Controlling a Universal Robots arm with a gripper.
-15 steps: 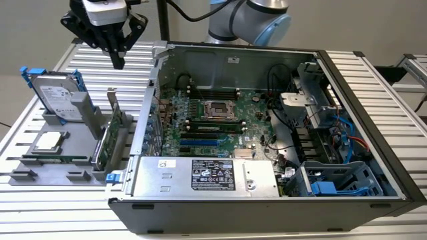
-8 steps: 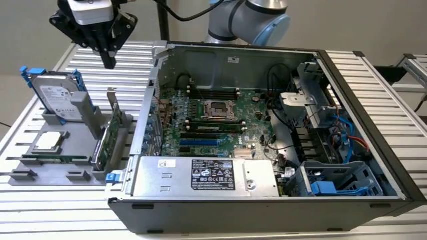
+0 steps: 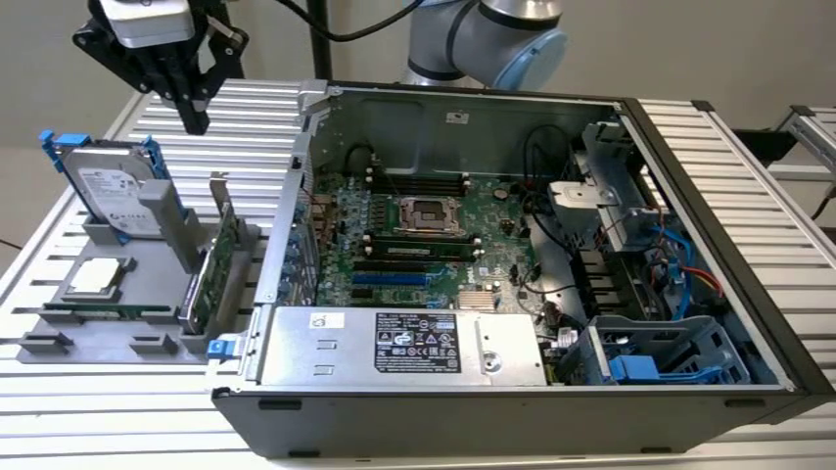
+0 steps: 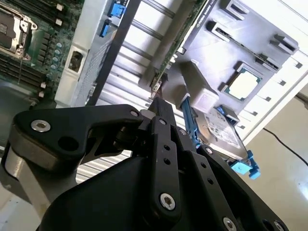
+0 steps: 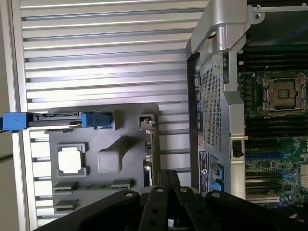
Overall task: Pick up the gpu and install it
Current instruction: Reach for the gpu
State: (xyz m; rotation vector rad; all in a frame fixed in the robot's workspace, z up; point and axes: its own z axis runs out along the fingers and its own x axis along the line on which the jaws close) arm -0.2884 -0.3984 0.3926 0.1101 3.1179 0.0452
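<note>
The gpu [image 3: 226, 257] stands on its long edge in a grey holder [image 3: 147, 257] on the bench [image 3: 92, 416]. Its green board faces the exterior view's right and its silver end bracket points up, just beside the outer wall of the open computer case [image 3: 738, 294]. Nothing is touching the card, so the pick-up has not begun and the whole install is judged to be left. The gripper [image 3: 196, 121] hangs in the air well above the holder, up over the card, which stands beside the hard drive [image 3: 116, 191] with blue rails that leans at the holder's far end. Its jaws look drawn together to a narrow point with nothing between them. In the first wrist view the black linkage sits roughly in line with the card's thin edge [image 5: 149, 154], which suggests an approach from above rather than a grasp. The holder also carries a square processor [image 3: 100, 278] lying flat and a thin memory stick [image 3: 108, 311] resting low near its front edge, both apart from the card. Inside the case the motherboard [image 3: 392, 230] lies exposed with its empty processor socket [image 3: 429, 213], and the expansion slots [image 3: 388, 279] below it appear unoccupied. A silver power supply [image 3: 392, 343] fills the near corner. The bench is a pale slatted metal surface that runs under both case and holder. Behind it is a plain light wall, with the arm's grey joint [image 3: 490, 39] rising at the back.
</note>
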